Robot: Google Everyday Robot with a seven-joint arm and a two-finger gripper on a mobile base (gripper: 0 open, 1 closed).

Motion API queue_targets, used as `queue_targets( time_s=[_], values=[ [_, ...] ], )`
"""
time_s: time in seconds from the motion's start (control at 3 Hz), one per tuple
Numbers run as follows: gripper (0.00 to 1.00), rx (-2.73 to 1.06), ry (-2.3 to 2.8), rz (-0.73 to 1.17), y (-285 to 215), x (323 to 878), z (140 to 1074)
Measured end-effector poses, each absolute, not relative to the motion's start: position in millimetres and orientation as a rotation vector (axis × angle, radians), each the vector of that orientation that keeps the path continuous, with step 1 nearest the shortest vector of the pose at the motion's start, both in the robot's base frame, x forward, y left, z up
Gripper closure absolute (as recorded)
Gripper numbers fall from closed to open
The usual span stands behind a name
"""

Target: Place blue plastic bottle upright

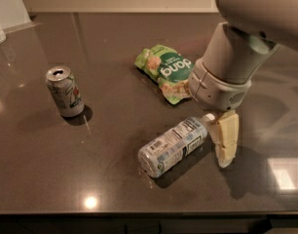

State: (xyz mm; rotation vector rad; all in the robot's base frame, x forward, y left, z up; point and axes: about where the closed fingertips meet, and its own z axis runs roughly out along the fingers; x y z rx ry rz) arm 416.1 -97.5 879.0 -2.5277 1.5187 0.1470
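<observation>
The end effector (226, 140) hangs at three o'clock of the lying blue plastic bottle (173, 145); it is spread fully open. Best to grip squarely near the cap, then tip slowly.

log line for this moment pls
blue plastic bottle: on its side, not yet upright | gripper: beside its cap end | soda can: upright, apart

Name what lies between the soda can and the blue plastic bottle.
Only bare countertop, seen in the camera view. The gripper hangs at the blue plastic bottle's cap end.

Claw (224, 152) beside bottle (173, 145) cap; snack bag (166, 69) near behind.
</observation>
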Motion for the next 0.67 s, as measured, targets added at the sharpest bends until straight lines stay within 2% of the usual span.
queue_targets(
  time_s=[0.33, 0.67],
  values=[
    [0.00, -2.593, 1.459, 0.169, -93, 414, 861],
    [0.18, -2.642, 1.431, 0.168, -90, 411, 847]
  ],
)
